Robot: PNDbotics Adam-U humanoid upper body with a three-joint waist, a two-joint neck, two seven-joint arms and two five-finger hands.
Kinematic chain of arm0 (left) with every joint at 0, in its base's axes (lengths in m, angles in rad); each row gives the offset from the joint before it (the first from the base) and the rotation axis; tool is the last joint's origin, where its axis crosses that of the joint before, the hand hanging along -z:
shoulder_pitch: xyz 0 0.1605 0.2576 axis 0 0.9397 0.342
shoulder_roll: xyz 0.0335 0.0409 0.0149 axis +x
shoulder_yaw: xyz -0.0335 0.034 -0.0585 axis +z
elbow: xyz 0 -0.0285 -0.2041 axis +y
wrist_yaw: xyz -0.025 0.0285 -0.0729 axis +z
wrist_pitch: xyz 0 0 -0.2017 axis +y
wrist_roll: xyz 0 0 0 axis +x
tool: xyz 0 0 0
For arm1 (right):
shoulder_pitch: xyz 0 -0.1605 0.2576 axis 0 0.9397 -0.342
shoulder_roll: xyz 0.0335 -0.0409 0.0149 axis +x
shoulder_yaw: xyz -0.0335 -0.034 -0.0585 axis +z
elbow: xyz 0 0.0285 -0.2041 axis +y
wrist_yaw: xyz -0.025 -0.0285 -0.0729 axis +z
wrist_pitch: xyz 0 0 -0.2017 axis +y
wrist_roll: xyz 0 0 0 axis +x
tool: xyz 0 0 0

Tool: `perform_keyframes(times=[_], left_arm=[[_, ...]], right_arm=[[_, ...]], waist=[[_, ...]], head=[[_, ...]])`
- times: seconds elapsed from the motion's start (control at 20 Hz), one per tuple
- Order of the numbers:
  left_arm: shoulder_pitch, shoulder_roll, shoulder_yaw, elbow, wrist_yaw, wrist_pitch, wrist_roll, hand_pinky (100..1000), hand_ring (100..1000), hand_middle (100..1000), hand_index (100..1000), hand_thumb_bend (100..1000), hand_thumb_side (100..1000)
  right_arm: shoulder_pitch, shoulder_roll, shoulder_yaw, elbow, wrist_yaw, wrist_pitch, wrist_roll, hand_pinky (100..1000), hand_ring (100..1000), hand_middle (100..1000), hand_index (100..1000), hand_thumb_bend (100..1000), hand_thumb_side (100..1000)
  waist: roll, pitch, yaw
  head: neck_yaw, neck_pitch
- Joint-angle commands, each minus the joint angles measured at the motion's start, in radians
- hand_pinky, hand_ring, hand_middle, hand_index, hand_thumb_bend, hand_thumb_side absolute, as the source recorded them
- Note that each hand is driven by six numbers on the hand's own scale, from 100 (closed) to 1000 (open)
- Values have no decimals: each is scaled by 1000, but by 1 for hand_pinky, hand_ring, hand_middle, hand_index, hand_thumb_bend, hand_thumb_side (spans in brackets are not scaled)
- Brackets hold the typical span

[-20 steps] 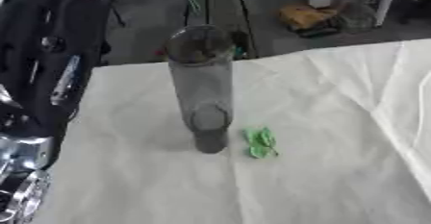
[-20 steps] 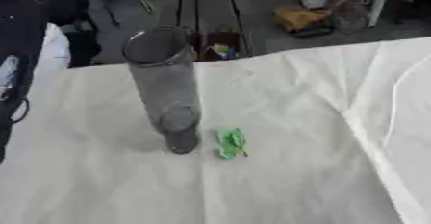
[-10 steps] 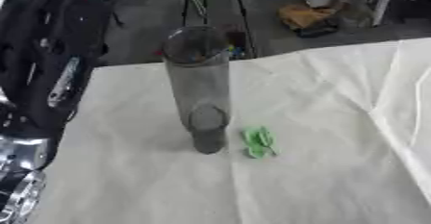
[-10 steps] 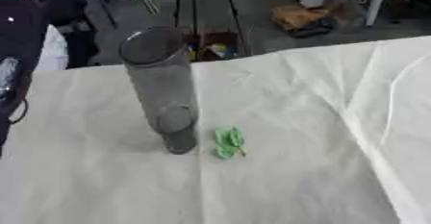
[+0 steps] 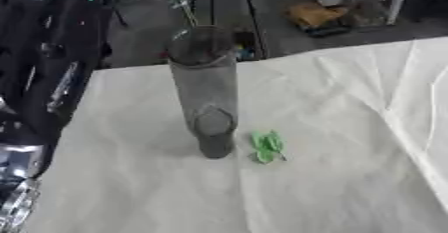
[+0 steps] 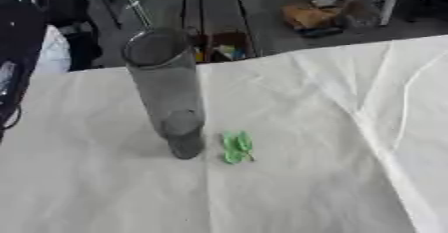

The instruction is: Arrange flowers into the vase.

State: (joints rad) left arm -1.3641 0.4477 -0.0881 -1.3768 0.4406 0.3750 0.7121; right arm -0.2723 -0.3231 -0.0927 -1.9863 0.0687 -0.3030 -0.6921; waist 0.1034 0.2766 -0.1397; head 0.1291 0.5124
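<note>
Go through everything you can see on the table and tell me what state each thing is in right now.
Vase: upright on the cloth, mouth open, no flower visible inside.
Green leafy bit: lying flat on the cloth just right of the vase's base, apart from it.
White tablecloth: spread over the table, creased on the right.

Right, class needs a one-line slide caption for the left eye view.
Tall clear vase stands upright on the cloth-covered table, small green leafy piece beside its base.

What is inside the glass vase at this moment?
The tall clear vase stands upright on the white cloth with no flower or stem showing through its wall. A small green leafy piece lies on the cloth beside its base, outside it.
</note>
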Motion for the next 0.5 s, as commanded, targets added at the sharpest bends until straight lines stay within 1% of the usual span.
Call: perform_keyframes(times=[0.05, 0.3, 0.5], left_arm=[[-17, 23, 9, 0, -17, 117, 79, 100, 100, 100, 100, 133, 743], [-11, 11, 13, 11, -13, 131, 80, 100, 100, 100, 100, 131, 747], [-11, 9, 12, 15, -12, 127, 81, 100, 100, 100, 100, 131, 748]], right_arm=[[-5, -26, -7, -14, -4, 4, -2, 466, 454, 370, 635, 100, 902], [-3, -25, -7, -14, -6, 5, -2, 467, 455, 371, 635, 100, 901], [-3, -26, -7, -14, -7, 3, -1, 467, 455, 371, 635, 100, 901]], waist=[[-7, -25, 4], [-8, -31, 6], [-8, -33, 5]], head=[[-6, 12], [-6, 14], [-5, 14]])
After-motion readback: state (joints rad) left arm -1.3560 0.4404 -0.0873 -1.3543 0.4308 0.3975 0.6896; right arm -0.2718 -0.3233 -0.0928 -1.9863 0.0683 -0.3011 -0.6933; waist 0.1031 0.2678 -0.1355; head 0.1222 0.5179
